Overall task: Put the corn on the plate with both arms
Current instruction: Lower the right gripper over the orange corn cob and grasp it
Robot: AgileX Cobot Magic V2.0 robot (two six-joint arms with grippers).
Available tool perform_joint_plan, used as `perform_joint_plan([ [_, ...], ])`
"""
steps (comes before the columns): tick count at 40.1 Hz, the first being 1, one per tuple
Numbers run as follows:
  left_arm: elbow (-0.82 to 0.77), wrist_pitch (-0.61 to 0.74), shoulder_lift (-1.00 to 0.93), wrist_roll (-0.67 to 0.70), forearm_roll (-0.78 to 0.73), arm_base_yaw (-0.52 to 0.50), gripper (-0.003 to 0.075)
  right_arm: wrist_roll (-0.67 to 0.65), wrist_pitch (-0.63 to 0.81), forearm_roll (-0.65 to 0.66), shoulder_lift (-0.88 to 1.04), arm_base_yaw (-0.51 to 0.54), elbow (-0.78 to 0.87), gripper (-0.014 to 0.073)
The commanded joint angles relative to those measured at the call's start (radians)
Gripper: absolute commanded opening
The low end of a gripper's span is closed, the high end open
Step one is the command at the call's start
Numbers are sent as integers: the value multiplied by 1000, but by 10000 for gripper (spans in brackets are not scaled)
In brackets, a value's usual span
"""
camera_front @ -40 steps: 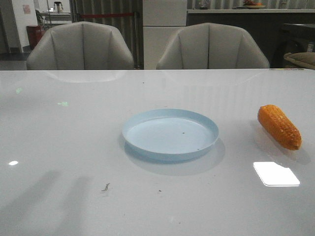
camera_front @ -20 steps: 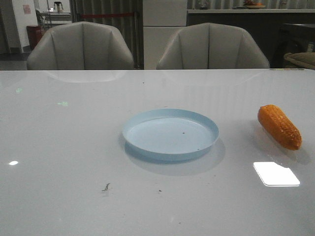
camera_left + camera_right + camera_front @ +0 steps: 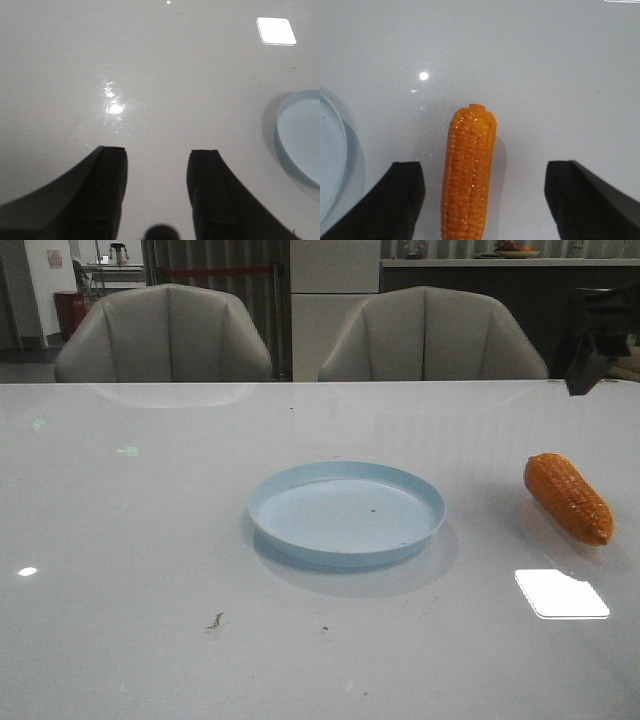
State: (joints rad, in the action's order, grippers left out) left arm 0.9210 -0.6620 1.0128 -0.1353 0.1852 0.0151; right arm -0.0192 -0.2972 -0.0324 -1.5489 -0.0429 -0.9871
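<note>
The orange corn (image 3: 568, 497) lies on the white table, to the right of the pale-blue plate (image 3: 346, 512) and apart from it. In the right wrist view the corn (image 3: 468, 175) lies lengthwise between the wide-open fingers of my right gripper (image 3: 484, 165), closer to one finger and touching neither. The plate's rim (image 3: 331, 165) shows at that view's edge. A black part of my right arm (image 3: 598, 335) hangs above and behind the corn. My left gripper (image 3: 157, 152) is open and empty over bare table, with the plate's rim (image 3: 295, 145) off to one side.
Two grey chairs (image 3: 165, 335) (image 3: 430, 335) stand behind the table's far edge. Small dark specks (image 3: 215, 621) lie on the table in front of the plate. A bright light reflection (image 3: 560, 593) shows on the tabletop near the corn.
A black part of my right arm has come into the front view at the upper right. The arm shadows at the lower left are gone. Corn and plate have not moved.
</note>
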Motion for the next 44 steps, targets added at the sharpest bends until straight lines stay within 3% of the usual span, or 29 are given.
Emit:
perform_joint_plan([
  [1,26,68,-18,3,22,-2,367,11,88,6,-17,-3,-47,605],
  [36,26,80,-18,3,22,-2,367,11,136,7,-256,-31,-59,601],
  [40,26,80,-18,3,22,-2,367,11,138,7,-261,-31,-59,557],
  [44,26,80,-18,3,22,-2,367,11,141,7,-261,-31,-60,445],
])
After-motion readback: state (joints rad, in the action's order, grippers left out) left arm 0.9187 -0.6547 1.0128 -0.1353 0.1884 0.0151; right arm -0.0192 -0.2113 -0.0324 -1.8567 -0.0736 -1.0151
